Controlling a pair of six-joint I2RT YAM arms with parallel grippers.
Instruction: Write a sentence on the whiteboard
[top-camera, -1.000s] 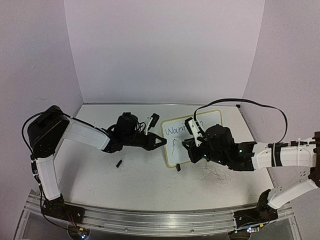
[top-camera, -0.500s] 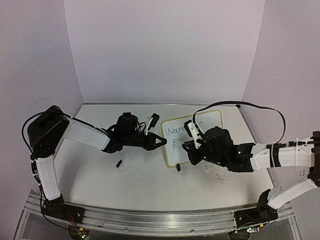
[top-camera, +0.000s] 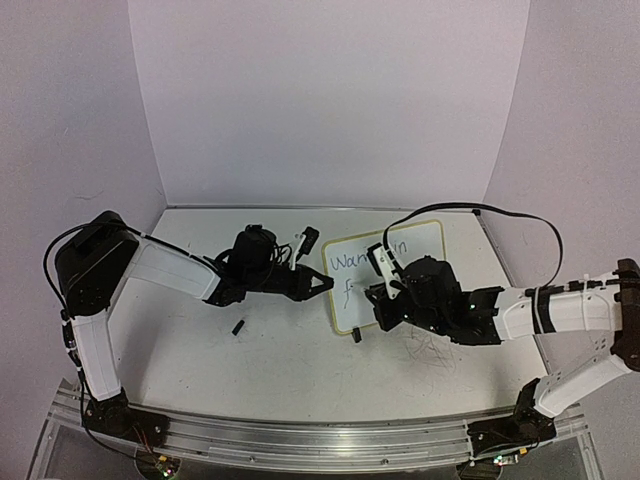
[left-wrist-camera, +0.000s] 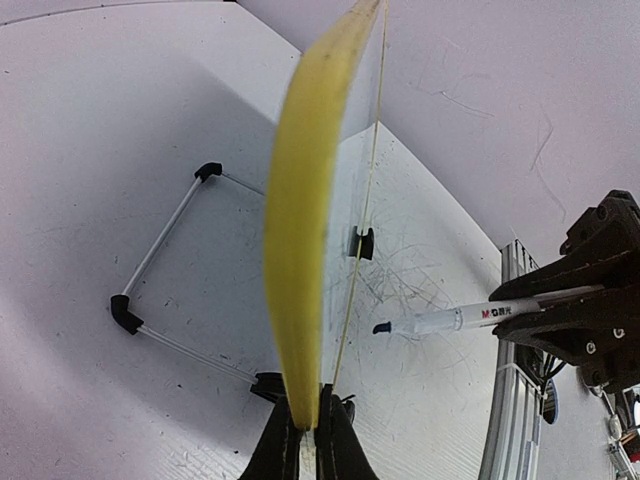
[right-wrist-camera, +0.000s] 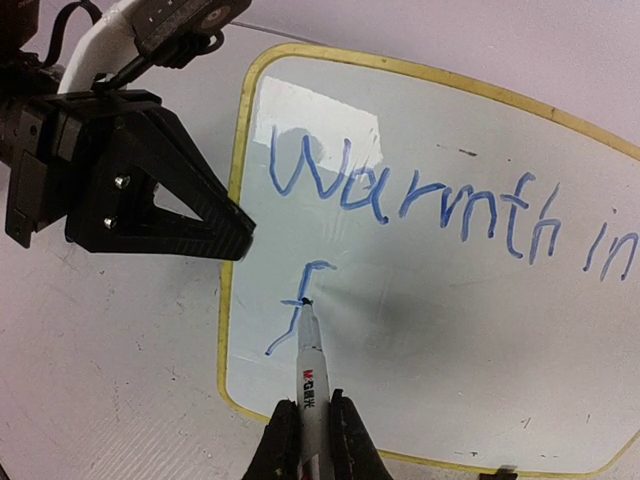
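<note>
The whiteboard (top-camera: 420, 245) with a pale-yellow frame is held tilted over the table right of centre. The sentence (right-wrist-camera: 400, 195) reads "Warmth in" in blue, with an "f" (right-wrist-camera: 297, 310) below it. My left gripper (top-camera: 325, 283) is shut on the board's left frame edge (left-wrist-camera: 300, 250), which runs up from between its jaws (left-wrist-camera: 308, 430). My right gripper (right-wrist-camera: 310, 425) is shut on a white marker (right-wrist-camera: 311, 365). The marker tip is just off the board at the crossbar of the "f". The marker also shows in the left wrist view (left-wrist-camera: 450, 318) and in the top view (top-camera: 383, 262).
A small black cap (top-camera: 239, 327) lies on the table left of the board. A black clip (top-camera: 356, 336) sits at the board's near edge. A thin wire stand (left-wrist-camera: 160, 270) lies under the board. Old scribbles (top-camera: 430, 350) mark the tabletop. Walls enclose three sides.
My right arm has shifted slightly left with the marker tip just off the board at the "f". My left arm and the board have not moved.
</note>
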